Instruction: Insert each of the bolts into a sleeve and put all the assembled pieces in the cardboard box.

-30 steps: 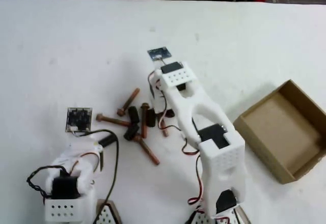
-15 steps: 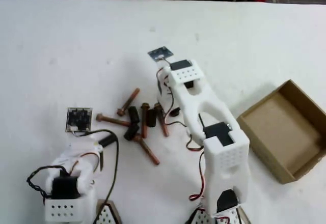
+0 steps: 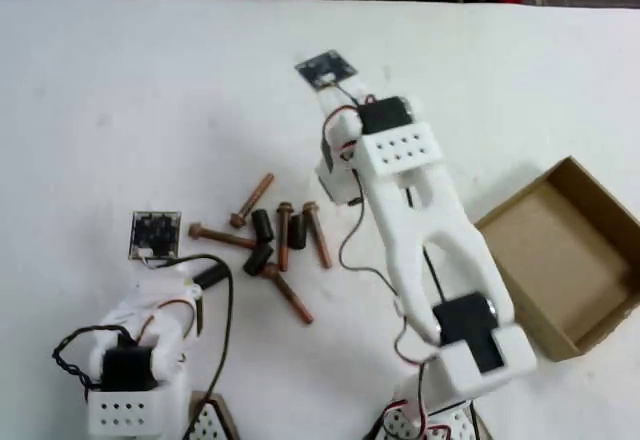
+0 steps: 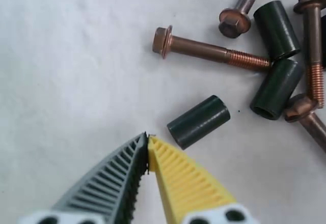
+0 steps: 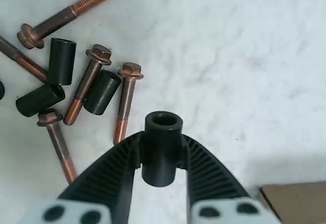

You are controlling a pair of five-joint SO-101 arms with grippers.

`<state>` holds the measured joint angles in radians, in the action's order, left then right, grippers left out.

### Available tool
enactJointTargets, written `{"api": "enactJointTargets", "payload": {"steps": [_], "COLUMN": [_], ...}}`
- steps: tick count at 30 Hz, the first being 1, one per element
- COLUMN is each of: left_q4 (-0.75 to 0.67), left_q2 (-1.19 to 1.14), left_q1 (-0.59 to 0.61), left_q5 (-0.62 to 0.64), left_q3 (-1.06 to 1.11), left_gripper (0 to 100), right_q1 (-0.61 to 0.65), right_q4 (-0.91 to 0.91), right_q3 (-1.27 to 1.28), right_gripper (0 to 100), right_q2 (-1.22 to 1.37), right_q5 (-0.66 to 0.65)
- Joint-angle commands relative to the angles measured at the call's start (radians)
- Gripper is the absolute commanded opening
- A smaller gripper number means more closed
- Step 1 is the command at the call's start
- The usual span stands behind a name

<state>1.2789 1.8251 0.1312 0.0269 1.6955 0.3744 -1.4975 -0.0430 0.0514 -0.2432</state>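
The white surface (image 3: 120, 70) carries an empty cardboard box (image 3: 570, 250) by its right edge — nothing is assembled yet. The right end effector (image 5: 161, 138) pinches one black sleeve (image 5: 161, 160); the left end effector (image 4: 147, 141), pressed together, sits beside a loose sleeve (image 4: 198, 121). Bolts (image 3: 283, 235) and other sleeves (image 3: 262, 225) lie mid-surface — every pairing is left to do.

You have five copper bolts (image 3: 284, 235) lying flat, loosely fanned, left of centre in the high view, with three black sleeves (image 3: 262, 225) on their sides among them. A fourth sleeve (image 3: 210, 278) lies just to the lower left. A fifth sleeve (image 5: 161, 147) stands upright, clamped in the right gripper (image 5: 160, 138). The open-topped cardboard box (image 3: 560, 255) sits at the right edge.
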Motion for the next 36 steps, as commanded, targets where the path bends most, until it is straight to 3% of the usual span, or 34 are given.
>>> {"api": "enactJointTargets", "payload": {"steps": [1,13,20,33,36], "left_q4": [0.008,0.008,0.008,0.008,0.008], "left_q2": [0.007,0.007,0.007,0.007,0.007], "left_q1": [-0.008,-0.008,-0.008,-0.008,-0.008], "left_q5": [0.008,0.008,0.008,0.008,0.008], "left_q3": [-0.003,-0.003,-0.003,-0.003,-0.003], "left_gripper": [2,2,2,2,2], "right_q1": [-0.008,-0.005,-0.008,-0.008,-0.008], "right_q4": [-0.065,-0.223,-0.257,0.002,0.048], "right_q3": [-0.018,-0.015,0.089,0.652,0.752], "right_gripper": [1.7,1.7,1.7,1.7,1.7], "right_q2": [-0.171,-0.506,-0.657,-1.125,-1.211], "right_q5": [-0.012,-0.017,-0.124,-0.126,-0.189]}}
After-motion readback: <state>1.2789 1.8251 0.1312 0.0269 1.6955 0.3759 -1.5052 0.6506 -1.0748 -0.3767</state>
